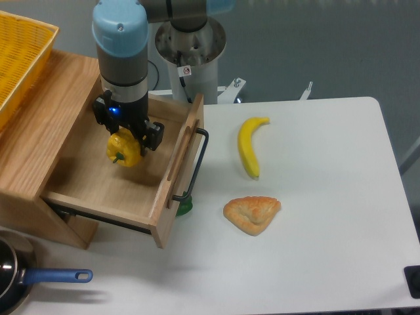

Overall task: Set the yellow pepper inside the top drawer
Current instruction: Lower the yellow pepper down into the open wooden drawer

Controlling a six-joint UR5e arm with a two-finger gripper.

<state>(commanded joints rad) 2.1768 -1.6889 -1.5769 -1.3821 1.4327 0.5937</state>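
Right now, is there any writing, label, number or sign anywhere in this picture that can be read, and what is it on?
No words or numbers can be read anywhere.
Small round red-and-black prohibition-style sticker on the robot's grey base column: its symbol is too small to make out.
The yellow pepper, the top drawer, the banana and the yellow basket carry no visible text.

Your gripper point(125, 141) grips the yellow pepper point(124, 149) over the open top drawer point(121, 186). To its right, past the drawer front, lie a banana point(249, 146) and a pastry point(252, 213).
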